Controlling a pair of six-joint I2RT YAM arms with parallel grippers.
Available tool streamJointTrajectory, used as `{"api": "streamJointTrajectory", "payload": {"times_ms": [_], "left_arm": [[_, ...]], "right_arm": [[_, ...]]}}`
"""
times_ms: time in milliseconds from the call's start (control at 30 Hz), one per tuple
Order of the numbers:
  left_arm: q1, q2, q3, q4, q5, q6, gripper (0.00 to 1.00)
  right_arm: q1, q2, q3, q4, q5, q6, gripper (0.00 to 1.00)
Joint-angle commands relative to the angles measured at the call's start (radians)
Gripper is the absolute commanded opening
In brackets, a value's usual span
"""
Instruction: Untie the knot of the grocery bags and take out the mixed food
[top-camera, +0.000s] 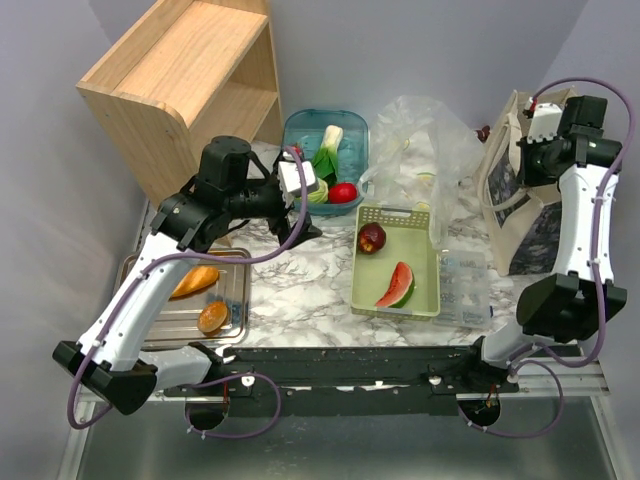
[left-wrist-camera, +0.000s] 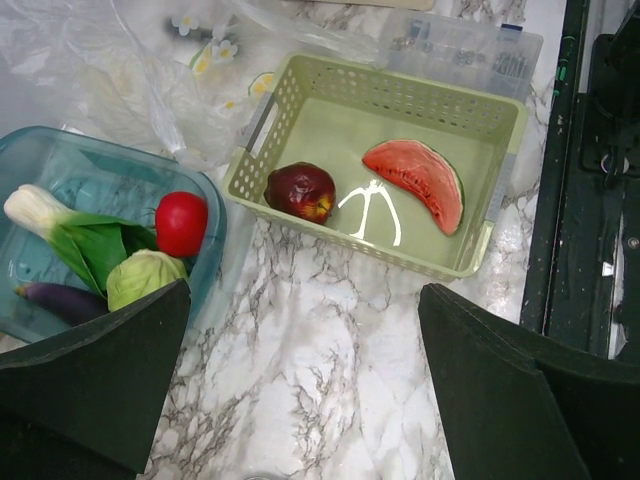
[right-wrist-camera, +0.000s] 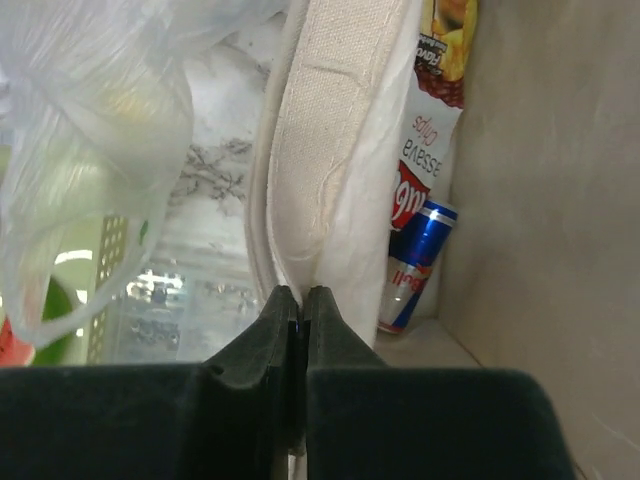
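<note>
1. Right pincer (right-wrist-camera: 300, 300): shut tight, tips nipping the cream rim of the canvas tote bag (right-wrist-camera: 330, 120), well to the right of the green basket (top-camera: 430, 290) and further back.
2. Inside the tote bag, just past the pinched rim: chips bag (right-wrist-camera: 435, 110) with the blue-silver can (right-wrist-camera: 415, 265) touching it, both against the fabric wall.
3. Left pincer (left-wrist-camera: 305, 300): spread wide, holding nothing, poised above bare marble bench (left-wrist-camera: 300, 400) just left of the green basket.
4. In the green basket: dark red apple (left-wrist-camera: 300, 190) toward the far end, watermelon wedge (left-wrist-camera: 418, 180) toward the near end, the two apart.
5. Directly behind the green basket: translucent grocery bag (top-camera: 420, 140), crumpled and puffed up, its lower folds reaching the basket's far rim. Knot not discernible.
6. Behind and left of the green basket, just beside its far left corner: teal tub (left-wrist-camera: 60, 150) holding red tomato (left-wrist-camera: 181, 222), green cabbage (left-wrist-camera: 143, 275), leafy vegetable (left-wrist-camera: 60, 225) and purple eggplant (left-wrist-camera: 55, 300), all packed close together.
7. Well left of the green basket, near the bench's front edge: metal tray (top-camera: 235, 300) carrying two brown bread rolls (top-camera: 195, 280), set apart from each other.
8. Against the right side of the green basket: clear plastic box (top-camera: 462, 285).
9. Far behind and left of the green basket: wooden shelf (top-camera: 180, 80).
</note>
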Motion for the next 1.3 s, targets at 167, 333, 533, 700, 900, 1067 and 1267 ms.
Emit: {"api": "streamJointTrajectory", "payload": {"times_ms": [167,333,533,700,900,1067,1267], "left_arm": [[-0.015,-0.07,-0.029,-0.068,0.003,0.059,0.98],[-0.029,-0.06,-0.015,-0.102,-0.011,0.074,0.98],[-0.037,-0.066,-0.018,-0.132,-0.02,0.072,0.98],[-0.039,-0.051,-0.014,-0.135,-0.033,0.103,0.98],[-0.039,-0.022,-0.004,-0.125,-0.037,0.138,0.97],[-0.039,-0.003,-0.002,-0.13,-0.013,0.155,0.97],[-0.039,0.019,-0.032,-0.148,0.019,0.23,0.97]], "right_arm": [[-0.011,-0.298,-0.094,-0.264,-0.017,-0.308,0.01],[-0.011,-0.327,-0.088,-0.337,-0.083,-0.326,0.84],[-0.011,-0.179,0.362,-0.333,-0.238,-0.102,0.95],[-0.011,-0.046,0.523,-0.233,-0.145,0.038,0.89],[-0.062,0.017,0.272,-0.21,-0.116,-0.019,0.77],[-0.085,0.078,0.158,-0.219,-0.11,-0.065,0.75],[-0.089,0.117,-0.096,-0.148,-0.04,-0.102,0.81]]}}
